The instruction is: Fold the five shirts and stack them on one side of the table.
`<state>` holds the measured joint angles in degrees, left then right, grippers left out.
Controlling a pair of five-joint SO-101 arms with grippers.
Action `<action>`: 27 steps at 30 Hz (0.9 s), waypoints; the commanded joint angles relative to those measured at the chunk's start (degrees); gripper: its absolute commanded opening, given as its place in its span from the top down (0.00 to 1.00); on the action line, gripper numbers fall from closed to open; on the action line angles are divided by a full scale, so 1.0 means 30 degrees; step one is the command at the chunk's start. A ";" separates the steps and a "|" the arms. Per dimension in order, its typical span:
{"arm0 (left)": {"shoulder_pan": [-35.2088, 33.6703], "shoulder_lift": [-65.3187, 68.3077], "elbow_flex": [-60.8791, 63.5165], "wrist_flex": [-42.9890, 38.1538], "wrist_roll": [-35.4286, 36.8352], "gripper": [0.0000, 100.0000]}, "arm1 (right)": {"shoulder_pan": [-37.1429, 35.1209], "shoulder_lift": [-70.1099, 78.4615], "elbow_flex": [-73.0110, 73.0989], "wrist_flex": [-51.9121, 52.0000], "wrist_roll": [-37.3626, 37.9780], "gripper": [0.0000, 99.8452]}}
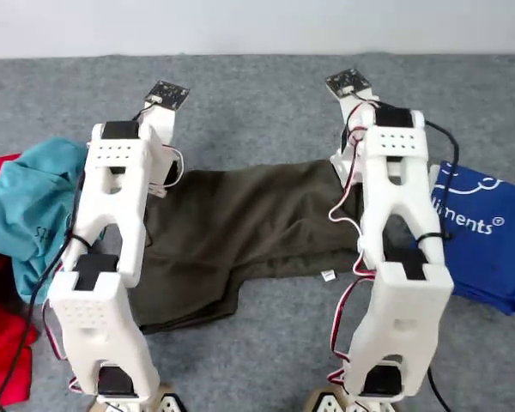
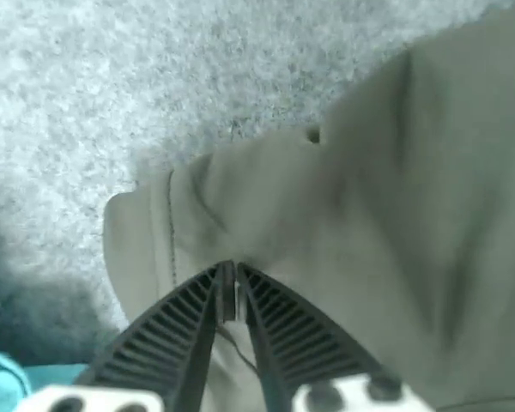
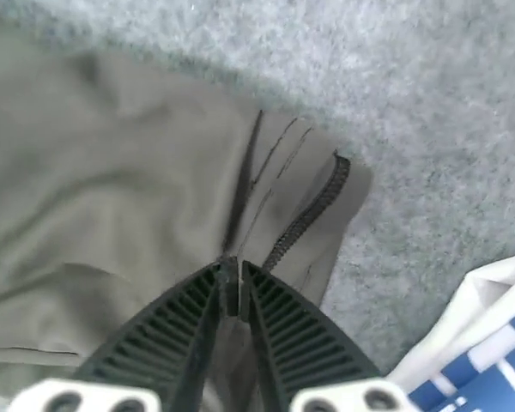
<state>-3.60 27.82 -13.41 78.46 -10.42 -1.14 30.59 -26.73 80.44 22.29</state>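
Observation:
An olive shirt (image 1: 240,236) lies spread across the middle of the grey table between the two arms. My left gripper (image 2: 228,296) is shut on a pinch of its cloth near the far left corner, by a stitched hem (image 2: 167,232). My right gripper (image 3: 232,292) is shut on the olive shirt (image 3: 129,197) at its far right corner, beside a dark seam (image 3: 305,215). In the high view both grippers are hidden under the white arms. A small white tag (image 1: 327,275) shows at the shirt's near edge.
A teal shirt (image 1: 30,210) lies crumpled at the left, over a red shirt (image 1: 4,343) by the table's left edge. A blue shirt with white print (image 1: 489,232) lies at the right, its edge also beside the right gripper (image 3: 481,343). Grey carpet-like table top (image 1: 266,94) stretches beyond the arms.

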 commanded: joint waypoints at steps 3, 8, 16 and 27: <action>0.0117 0.0586 -0.1978 0.0498 0.0205 0.98 | -0.0249 0.1421 -0.4103 0.1832 -0.2579 0.98; 0.0000 0.1758 -0.1978 -0.0029 0.0205 0.98 | -0.0601 0.3531 -0.7004 0.1890 -0.3634 0.98; 0.0059 0.4073 -0.2007 -0.0645 -0.0234 0.98 | -0.0923 0.6667 -1.1604 0.1890 -0.4015 0.98; 0.0469 0.6447 -0.5612 0.1524 -0.1172 0.98 | -0.0542 0.9744 -1.4769 0.2505 -0.4015 0.88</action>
<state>-2.90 45.67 -26.15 80.75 -12.35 -3.34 60.48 -66.64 86.86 10.68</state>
